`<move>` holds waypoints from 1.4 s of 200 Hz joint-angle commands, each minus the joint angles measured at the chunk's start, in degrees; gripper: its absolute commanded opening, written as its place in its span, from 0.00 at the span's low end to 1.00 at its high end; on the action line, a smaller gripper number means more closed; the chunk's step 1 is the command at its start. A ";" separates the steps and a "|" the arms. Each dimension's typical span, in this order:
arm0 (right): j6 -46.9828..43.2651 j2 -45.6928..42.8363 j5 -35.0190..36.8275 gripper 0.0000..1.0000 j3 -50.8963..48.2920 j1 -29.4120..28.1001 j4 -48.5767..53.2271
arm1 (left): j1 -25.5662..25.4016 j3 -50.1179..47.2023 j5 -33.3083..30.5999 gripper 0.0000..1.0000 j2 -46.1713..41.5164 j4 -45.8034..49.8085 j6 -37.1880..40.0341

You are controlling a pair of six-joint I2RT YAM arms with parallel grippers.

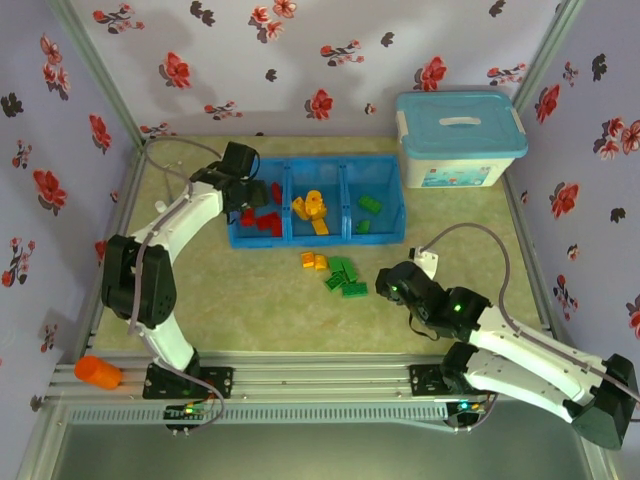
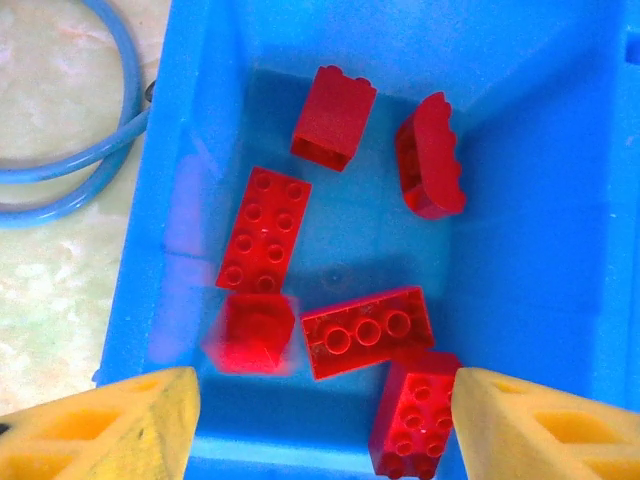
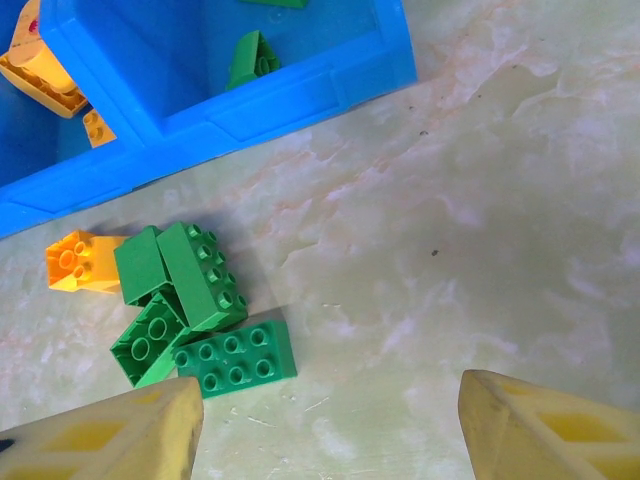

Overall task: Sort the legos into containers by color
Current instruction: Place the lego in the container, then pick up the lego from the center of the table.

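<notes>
Counter (image 1: 250, 310) carries the blue tray (image 1: 330, 240) at upper centre of the top view, its three containers holding sorted bricks. Above the red legos (image 2: 265, 230) the left gripper (image 2: 322, 400) hangs spread and empty. The right gripper (image 3: 330, 400) is likewise released, near the loose green legos (image 3: 205, 320) at lower left of its wrist view. These look light, rigid and slick; pinching flat opposite sides seems safest.

No words, numbers, brand names or signs can be read anywhere in these views. The white plastic storage box with a light-blue lid (image 1: 459, 140), at the far right of the table, carries a small printed panel on its front wall, with red and blue marks too small to make out as lettering. The studs on the red plastic studded bricks (image 2: 265, 230) seen from the left wrist are too blurred to show any embossed mark.
</notes>
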State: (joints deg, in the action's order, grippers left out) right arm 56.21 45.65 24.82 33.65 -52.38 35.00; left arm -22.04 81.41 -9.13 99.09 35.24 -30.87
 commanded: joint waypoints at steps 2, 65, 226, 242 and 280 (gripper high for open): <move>1.65 -0.42 -0.18 0.68 -0.77 0.11 1.50 | -0.21 2.46 0.06 0.70 -2.85 2.27 1.10; 2.23 -0.04 -0.74 0.68 -2.35 -0.09 -1.42 | -13.13 -8.40 -5.15 0.70 -14.30 1.86 -2.02; 3.30 0.02 -0.55 0.67 -3.85 -0.94 -2.30 | -25.12 -21.77 1.20 0.58 -4.81 -13.16 -11.67; 3.30 0.04 -0.46 0.67 -3.94 -0.89 -2.48 | -25.00 -20.80 1.30 0.58 -2.70 -13.09 -11.51; 3.34 -0.04 -0.47 0.67 -4.02 -0.93 -1.61 | -24.37 -18.43 1.04 0.57 1.37 -13.11 -11.82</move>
State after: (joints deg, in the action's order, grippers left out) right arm 57.74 45.80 23.55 30.20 -52.88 33.15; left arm -47.18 60.55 -8.27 98.54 22.90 -41.71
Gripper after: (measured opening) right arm 0.666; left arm 0.575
